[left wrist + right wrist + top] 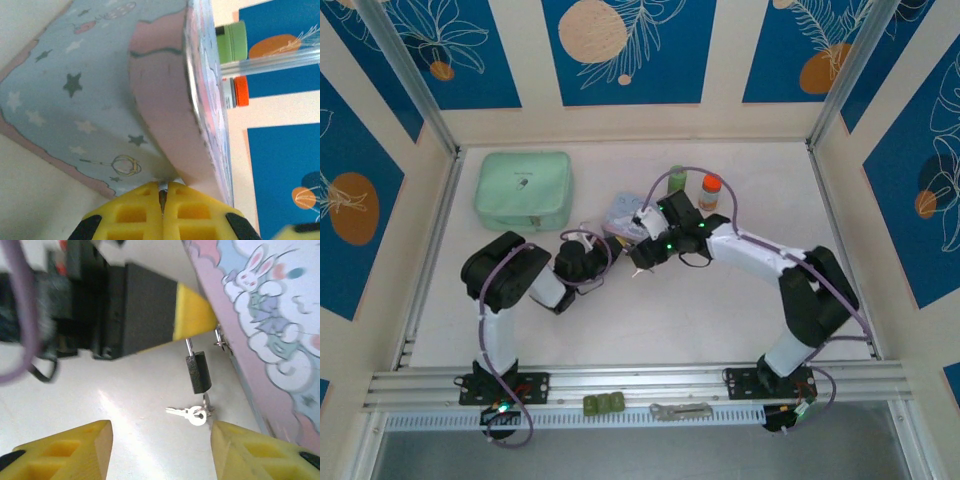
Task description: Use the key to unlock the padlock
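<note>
fingers (135,212) of the left gripper (161,196), yellow and blocky, were pressed together at the bottom of the left wrist view, with a thin silvery sliver pinched in the seam between them. the right wrist view showed what that sliver was: the shackle of the padlock (198,372). its small dark body reached out from the left gripper's yellow tip, just beside the pink edge of the tin (280,340). the key (189,413), tiny and silvery, hung in the air from the padlock. its ring sat right at the padlock's free end. the right gripper (162,442) had its two yellow fingers well apart with nothing between them, and the key hung just beyond the gap.

the tin's lid carried a white rabbit on pastel clouds. its pale blue wall, seen from the left wrist, carried dark and white stars and a small ringed circle. a dark mark on the mint green pouch (523,188) was too small to read.

from above, both grippers met at the near side of the tin in the middle of the table. the pouch lay to the tin's left, and a green-capped bottle (677,180) and an orange-capped bottle (710,186) stood to its right. the padlock was too small to make out there, but the key showed just below the right gripper.
</note>
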Controlling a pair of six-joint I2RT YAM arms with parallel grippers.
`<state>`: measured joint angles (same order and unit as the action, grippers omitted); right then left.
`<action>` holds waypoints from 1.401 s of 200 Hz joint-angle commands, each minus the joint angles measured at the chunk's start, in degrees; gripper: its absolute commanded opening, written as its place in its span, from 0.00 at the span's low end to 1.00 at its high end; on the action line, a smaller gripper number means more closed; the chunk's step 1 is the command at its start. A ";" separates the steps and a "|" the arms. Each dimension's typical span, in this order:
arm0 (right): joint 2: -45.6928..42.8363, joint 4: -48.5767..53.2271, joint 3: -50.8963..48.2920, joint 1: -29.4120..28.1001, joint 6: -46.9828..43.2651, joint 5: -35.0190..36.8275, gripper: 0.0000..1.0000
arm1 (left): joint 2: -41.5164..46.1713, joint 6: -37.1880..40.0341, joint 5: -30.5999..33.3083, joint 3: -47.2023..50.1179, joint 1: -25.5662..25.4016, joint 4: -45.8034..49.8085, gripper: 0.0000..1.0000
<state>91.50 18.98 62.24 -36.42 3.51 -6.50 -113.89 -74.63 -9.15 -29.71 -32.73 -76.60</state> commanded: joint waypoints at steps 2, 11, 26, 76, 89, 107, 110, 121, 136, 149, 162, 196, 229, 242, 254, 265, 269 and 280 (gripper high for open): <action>-1.76 2.84 0.51 0.63 12.67 4.91 0.57 | -0.63 0.64 6.98 1.14 -1.22 -4.09 0.00; -1.69 4.18 1.47 1.18 17.17 9.32 0.61 | -0.06 1.42 8.20 1.44 -1.59 -4.07 0.00; -0.22 5.88 3.46 2.50 23.86 14.68 0.65 | 1.00 2.52 9.94 2.08 -2.05 -4.05 0.00; 8.29 8.24 10.34 3.91 33.89 23.72 0.66 | 0.70 1.24 11.86 2.53 -2.36 -4.09 0.00; 7.76 7.09 9.95 3.73 33.85 24.38 0.66 | 1.74 1.90 12.04 3.18 -2.42 -4.09 0.00; 6.47 6.92 9.16 3.82 33.22 25.16 0.66 | 3.90 2.61 11.70 5.01 -2.25 -3.79 0.00; 6.15 7.00 9.06 3.82 32.97 25.39 0.67 | 4.15 2.57 11.54 5.35 -2.25 -3.52 0.00; 4.92 7.12 8.38 3.92 32.17 25.72 0.67 | 5.50 2.44 10.31 6.55 -2.16 -2.55 0.00; 2.90 6.75 6.92 4.08 31.23 25.87 0.67 | 7.03 1.91 8.46 8.63 -2.16 -1.53 0.00; 1.25 6.68 5.62 4.34 30.39 25.95 0.69 | 8.58 1.16 7.29 10.94 -2.16 -0.16 0.00; -0.22 6.60 4.15 4.59 30.11 26.43 0.75 | 10.13 0.81 6.40 13.19 -2.16 1.59 0.00; -4.64 5.30 -0.76 4.61 30.33 28.38 0.77 | 14.16 2.24 5.37 15.76 -2.16 11.56 0.00; -7.92 4.34 -4.88 4.91 29.98 31.21 0.77 | 17.39 4.42 7.30 14.24 -2.12 22.46 0.04; -9.21 3.60 -6.41 5.34 29.80 31.86 0.77 | 18.57 5.94 8.44 12.93 -2.03 26.87 0.06; -10.54 2.64 -7.97 6.04 29.63 32.16 0.78 | 19.57 6.94 9.50 12.10 -2.12 29.66 0.10; -11.64 1.88 -9.36 6.89 29.63 32.26 0.77 | 20.38 7.35 10.58 11.83 -2.07 30.98 0.16; -12.12 1.62 -9.81 7.24 29.63 32.25 0.78 | 20.77 7.52 10.91 11.79 -2.07 31.32 0.19; -13.05 0.93 -10.99 8.38 29.54 32.11 0.77 | 21.87 7.92 11.66 11.49 -2.07 32.75 0.27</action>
<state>81.54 22.61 53.45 -30.04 33.58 23.94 -94.11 -69.45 -1.15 -17.41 -34.52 -52.38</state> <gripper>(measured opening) 0.774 0.201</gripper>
